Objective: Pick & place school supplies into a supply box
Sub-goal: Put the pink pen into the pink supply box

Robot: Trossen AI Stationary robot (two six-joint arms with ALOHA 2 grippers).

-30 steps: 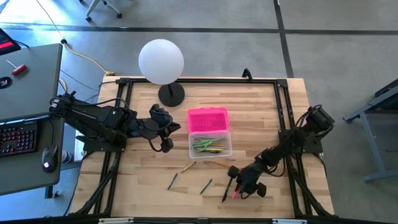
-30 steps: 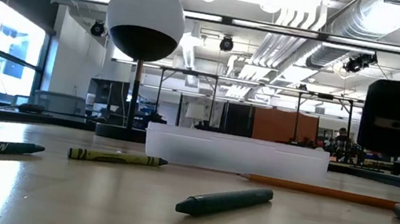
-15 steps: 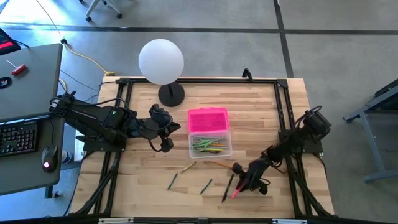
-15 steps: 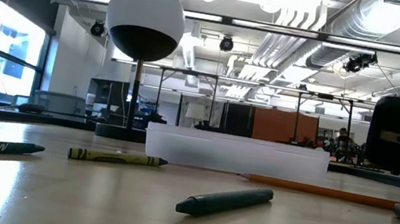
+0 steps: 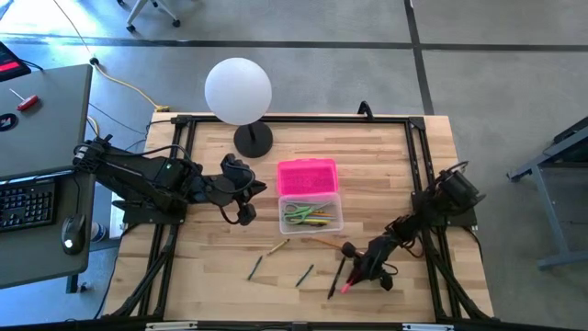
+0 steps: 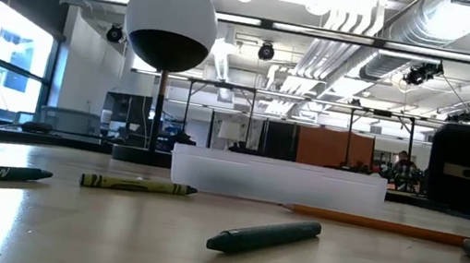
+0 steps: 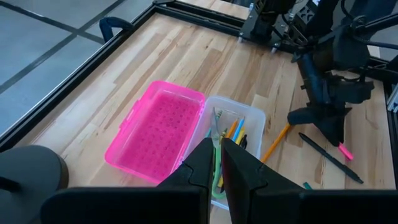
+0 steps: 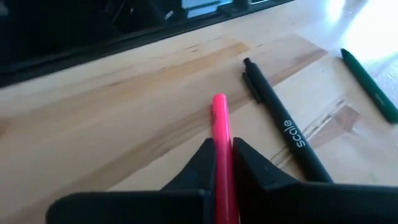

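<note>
From above we see the supply box [image 5: 310,214] at centre, lid open, and the right gripper [image 5: 354,274] lower right, over a pink pen [image 5: 346,287]. In its wrist view our fingers [image 8: 200,163] pinch that pen. The left gripper [image 7: 216,163] is slightly open, apparently empty, left of the box.

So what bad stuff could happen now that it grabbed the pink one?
The right gripper pinches the pink pen near one end, so it might tilt or slip when lifted. The black pen lies close beside it and could get knocked. The supply box already holds things, so the pen may land crooked.
</note>
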